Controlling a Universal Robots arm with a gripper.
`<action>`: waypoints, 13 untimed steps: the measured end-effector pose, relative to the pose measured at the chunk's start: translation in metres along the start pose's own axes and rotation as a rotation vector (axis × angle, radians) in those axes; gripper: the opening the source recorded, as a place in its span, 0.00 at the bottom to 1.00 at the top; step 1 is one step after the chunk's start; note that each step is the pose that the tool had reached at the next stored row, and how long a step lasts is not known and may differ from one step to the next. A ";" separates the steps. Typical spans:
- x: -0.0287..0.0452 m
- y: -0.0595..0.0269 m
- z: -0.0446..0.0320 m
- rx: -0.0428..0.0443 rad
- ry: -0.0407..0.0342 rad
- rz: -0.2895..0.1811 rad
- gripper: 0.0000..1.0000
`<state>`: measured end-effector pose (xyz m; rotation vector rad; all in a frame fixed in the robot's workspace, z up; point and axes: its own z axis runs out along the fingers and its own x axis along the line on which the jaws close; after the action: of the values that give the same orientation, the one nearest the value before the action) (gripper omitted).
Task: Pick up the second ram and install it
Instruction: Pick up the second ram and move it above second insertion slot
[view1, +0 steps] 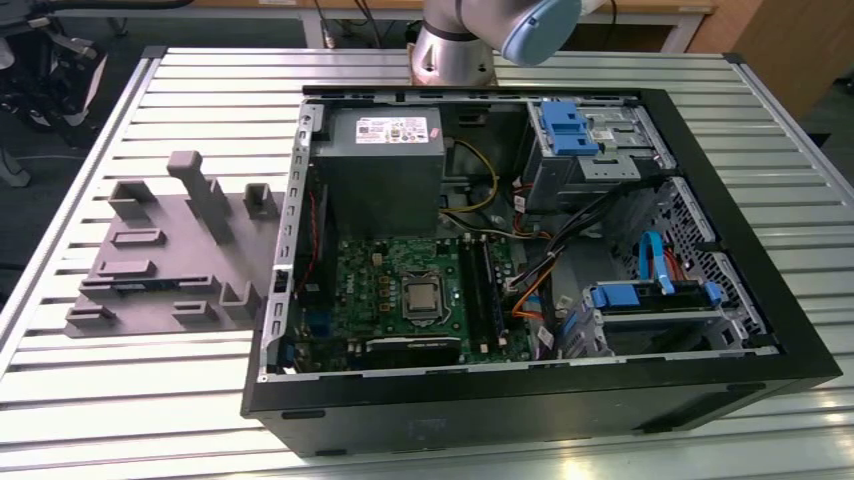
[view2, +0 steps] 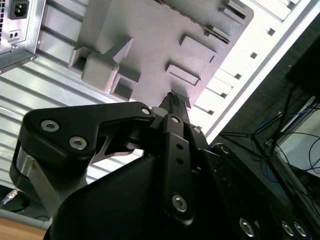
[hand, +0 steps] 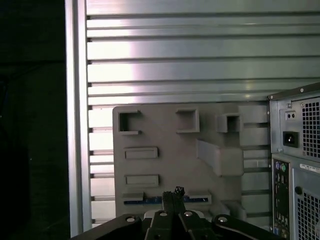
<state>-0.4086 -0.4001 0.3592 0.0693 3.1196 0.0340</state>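
The second ram (hand: 145, 201) is a thin dark stick with a blue edge, lying in a slot of the grey fixture plate (hand: 165, 125). In the exterior view the ram (view1: 130, 284) is near the plate's front left, beside the open computer case (view1: 534, 390). My gripper (hand: 172, 193) hangs well above the plate with its fingertips behind the stick, apart from it. Its two black fingers are pressed together with nothing between them. In the second wrist view the gripper (view2: 174, 100) points down at the fixture plate (view2: 145, 40).
The case lies open on a slatted metal table (view1: 200, 90). Inside are the power supply (view1: 378, 150), the green motherboard (view1: 400, 290) with long black slot rails (view1: 477, 290), blue drive brackets (view1: 567, 125) and loose cables. The arm's base (view1: 451, 55) stands behind the case.
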 end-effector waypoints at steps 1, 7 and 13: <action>0.0000 0.0000 0.0000 -0.0002 0.0001 -0.007 0.11; 0.0000 0.0000 0.0000 -0.0008 0.0009 -0.040 0.11; 0.0000 0.0000 0.0000 -0.0015 0.0015 -0.071 0.11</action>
<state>-0.4086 -0.4001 0.3591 -0.0419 3.1209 0.0352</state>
